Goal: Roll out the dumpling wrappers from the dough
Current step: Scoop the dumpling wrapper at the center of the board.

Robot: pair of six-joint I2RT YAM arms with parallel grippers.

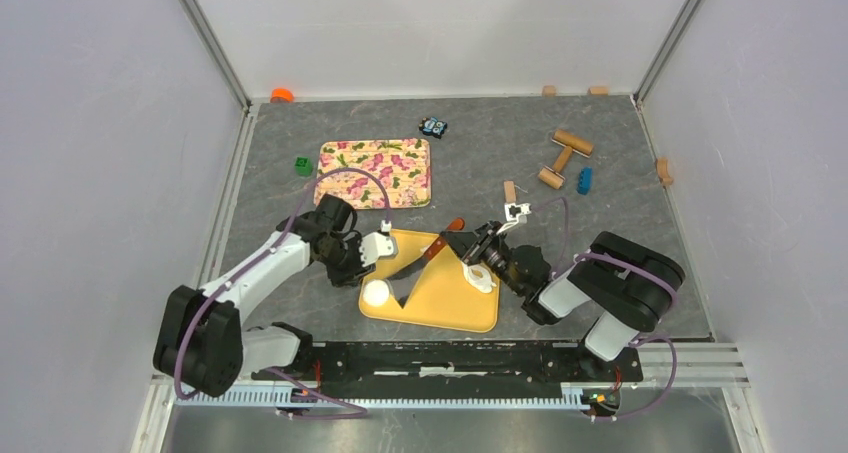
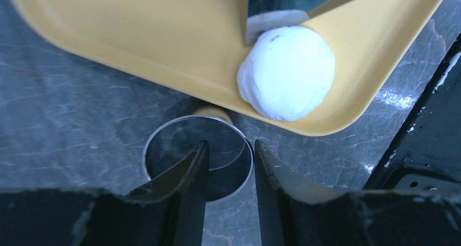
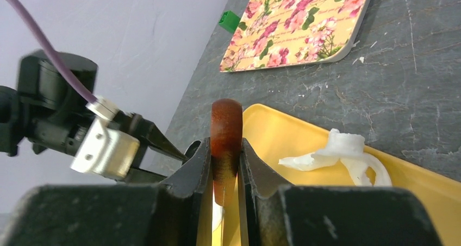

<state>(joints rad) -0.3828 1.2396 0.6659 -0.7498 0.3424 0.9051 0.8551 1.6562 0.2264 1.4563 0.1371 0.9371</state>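
Right gripper (image 3: 225, 145) pinches a brown handle (image 3: 226, 118); the dough (image 2: 288, 72) is a smooth, matte white ball.

Yellow board (image 1: 445, 308) sits near-centre on the grey surface (image 1: 480, 153). On its left corner is a white dough ball (image 1: 376, 293), and at its right edge a ragged dough strip (image 1: 481, 277). The knife (image 1: 432, 249) (brown handle, dark blade across board) is clamped by the right gripper (image 1: 462, 243). The left gripper (image 1: 385, 245) is just off the board's left edge, with a floral tray (image 1: 373, 173) behind.
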